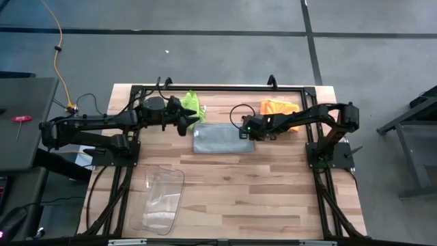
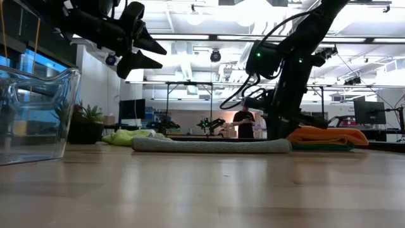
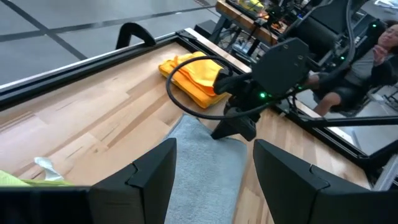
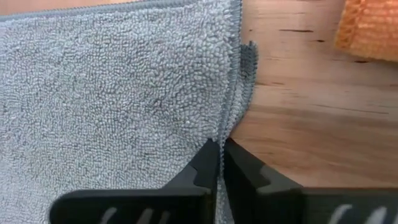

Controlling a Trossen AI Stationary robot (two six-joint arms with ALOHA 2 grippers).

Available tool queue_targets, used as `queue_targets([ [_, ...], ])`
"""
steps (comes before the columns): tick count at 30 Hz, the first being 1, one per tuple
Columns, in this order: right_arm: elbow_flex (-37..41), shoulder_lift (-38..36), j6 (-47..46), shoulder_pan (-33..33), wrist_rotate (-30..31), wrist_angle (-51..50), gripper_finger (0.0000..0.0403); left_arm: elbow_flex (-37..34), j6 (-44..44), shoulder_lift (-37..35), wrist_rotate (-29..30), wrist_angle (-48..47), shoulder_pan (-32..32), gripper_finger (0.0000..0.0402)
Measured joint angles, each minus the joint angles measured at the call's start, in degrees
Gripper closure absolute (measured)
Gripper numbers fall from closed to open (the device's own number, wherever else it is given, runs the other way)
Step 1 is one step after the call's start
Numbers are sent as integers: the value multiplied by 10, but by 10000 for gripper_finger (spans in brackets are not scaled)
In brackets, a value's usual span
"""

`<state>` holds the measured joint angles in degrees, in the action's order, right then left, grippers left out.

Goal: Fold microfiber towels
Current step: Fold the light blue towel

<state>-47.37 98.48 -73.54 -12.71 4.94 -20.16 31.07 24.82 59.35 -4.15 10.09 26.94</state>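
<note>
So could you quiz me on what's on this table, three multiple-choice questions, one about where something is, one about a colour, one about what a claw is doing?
1. Where is the clear plastic bin?
A. On the grey towel
B. At the near-left part of the table, apart from the towels
C. Under the orange towel

2. What colour is the towel lying flat in the middle?
A. Grey
B. Teal
C. Yellow

3. What is the right gripper doing?
A. Hanging open in the air
B. Holding the bin
C. Shut on the grey towel's edge

Answers: 1 B, the overhead view shows it alone there. 2 A, both wrist views show grey cloth. 3 C, its fingers pinch the hem in the right wrist view.
</note>
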Motion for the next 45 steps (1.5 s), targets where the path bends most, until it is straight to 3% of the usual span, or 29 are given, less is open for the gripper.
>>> queue_targets([
  [6,0,0,14,4,10,-3,400,0,0,0,3,0,1,200],
  [11,7,-31,47,8,10,-61,402,0,5,0,3,0,0,200],
  [19,96,-160,-11,35,-4,-90,403,0,15,0,3,-5,0,200],
  [29,105,-288,-11,60,35,-87,403,0,22,0,5,-6,0,200],
  [36,104,-256,-12,66,33,67,403,0,23,0,10,-18,0,200],
  [45,103,-160,-39,65,36,305,403,0,37,0,10,-22,0,200],
])
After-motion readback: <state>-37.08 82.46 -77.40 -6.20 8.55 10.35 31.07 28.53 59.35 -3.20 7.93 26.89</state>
